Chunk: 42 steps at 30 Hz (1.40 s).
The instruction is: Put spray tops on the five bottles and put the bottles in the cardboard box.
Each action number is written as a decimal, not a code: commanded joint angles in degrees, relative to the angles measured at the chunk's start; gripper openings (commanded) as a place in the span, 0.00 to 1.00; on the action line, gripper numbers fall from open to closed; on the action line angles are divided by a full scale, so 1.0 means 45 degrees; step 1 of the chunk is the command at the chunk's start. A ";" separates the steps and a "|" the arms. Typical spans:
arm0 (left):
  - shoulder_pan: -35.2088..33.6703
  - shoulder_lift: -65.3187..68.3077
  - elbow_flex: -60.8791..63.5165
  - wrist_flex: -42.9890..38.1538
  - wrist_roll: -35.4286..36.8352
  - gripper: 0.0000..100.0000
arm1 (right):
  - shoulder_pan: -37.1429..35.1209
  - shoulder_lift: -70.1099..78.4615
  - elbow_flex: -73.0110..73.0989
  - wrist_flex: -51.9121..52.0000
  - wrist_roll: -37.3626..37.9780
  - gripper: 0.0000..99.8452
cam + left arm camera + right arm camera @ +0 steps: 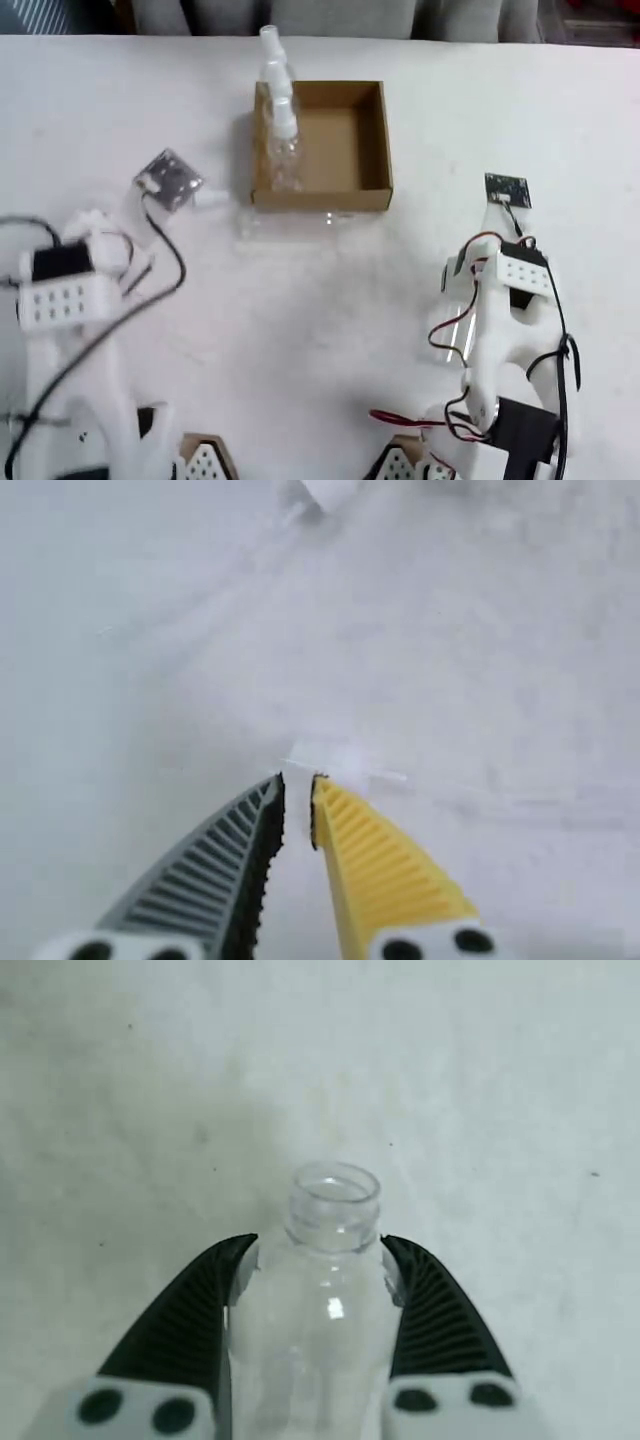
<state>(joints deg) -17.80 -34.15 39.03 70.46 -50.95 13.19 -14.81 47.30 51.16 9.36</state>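
My right gripper has its black ribbed fingers clamped on the shoulder of a clear plastic bottle. The neck is open with no top on it, and the bottle is held over the white table. My left gripper has its grey and yellow fingers drawn almost together, leaving a thin slit. There is a pale blur at the tips, and I can't tell if anything is pinched there.

A small white plastic piece, probably a spray top, shows between the left arm and the near-left corner of the brown cardboard box. In the box, at least 2 clear bottles with white spray tops stand against the left wall.

Risks, my judgement:
- The bottle looks slick and thin-walled. Twisting a top on could spin it in the fingers or squash it.
- If the neck and top are misaligned, the thread would cross or the top would drop.
- The white piece is just beside the box, so a sloppy approach could knock it away or shove the box.
- Lowering this bottle into the box could tip the 2 standing ones.
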 commanded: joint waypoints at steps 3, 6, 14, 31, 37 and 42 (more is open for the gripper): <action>0.0947 0.3370 -0.3731 0.1016 -0.1836 0.07 | 0.0166 -0.0381 -0.0078 -0.0186 -0.0098 0.02; 0.1768 0.3976 -0.4317 0.1035 -0.2071 0.08 | 0.0186 -0.0381 -0.0078 -0.0186 -0.0059 0.02; 0.2647 0.4718 -0.4767 0.0547 -0.5431 0.23 | 0.0127 -0.0381 0.0313 -0.0947 0.0899 0.02; 0.2667 1.2415 -1.2073 -0.0156 -0.5509 0.29 | 0.0127 -0.0381 0.0332 -0.1338 0.0918 0.02; 0.2647 1.5502 -1.5980 0.1465 -0.5529 0.29 | 0.0107 -0.0381 0.0332 -0.1358 0.0918 0.02; 0.2686 1.7534 -1.8364 0.2305 -0.5548 0.28 | 0.0107 -0.0381 0.0527 -0.1729 0.1035 0.02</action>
<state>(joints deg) -6.46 40.75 -33.67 78.02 -74.95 13.19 -14.90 49.41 45.19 12.70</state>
